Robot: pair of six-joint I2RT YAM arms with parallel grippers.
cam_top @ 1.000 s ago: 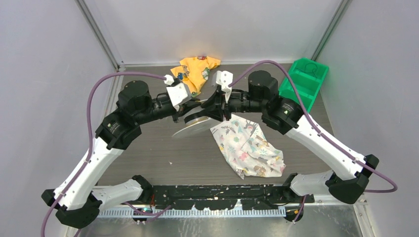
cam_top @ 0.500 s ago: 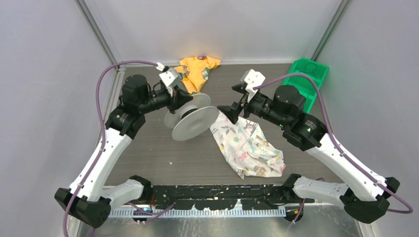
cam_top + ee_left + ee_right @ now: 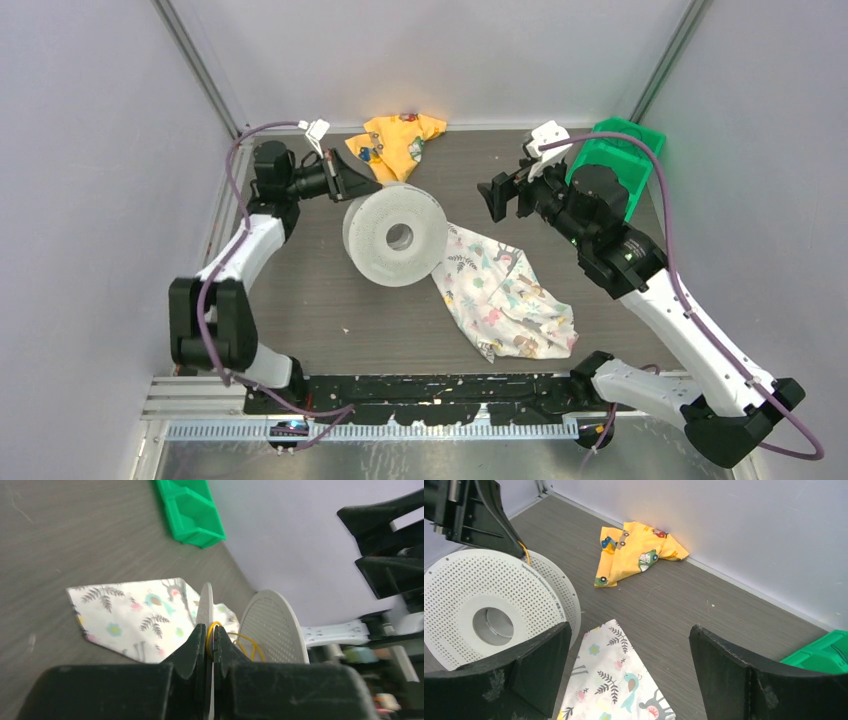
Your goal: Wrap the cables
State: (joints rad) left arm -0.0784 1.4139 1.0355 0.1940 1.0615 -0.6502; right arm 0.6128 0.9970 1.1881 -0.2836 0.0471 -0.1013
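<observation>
A white perforated spool (image 3: 380, 258) is held tilted above the dark table, its flat face towards the top camera. My left gripper (image 3: 357, 182) is shut on the spool's upper-left rim (image 3: 205, 602). The thin yellow cable (image 3: 248, 644) runs between its jaws and loops loosely between the two rims. The right wrist view shows the spool (image 3: 474, 587) at the left, with a short piece of cable (image 3: 526, 555) under the left gripper's fingers. My right gripper (image 3: 503, 195) hangs open and empty to the right of the spool, above a floral cloth (image 3: 609, 680).
The floral cloth (image 3: 500, 295) lies right of the spool, one corner under it. A yellow shirt (image 3: 400, 140) is crumpled at the back wall. A green bin (image 3: 628, 150) stands at the back right, partly behind my right arm.
The right gripper opened, let go of the spool and drew back to the right. The left arm moved down, turning the spool so its face shows.
</observation>
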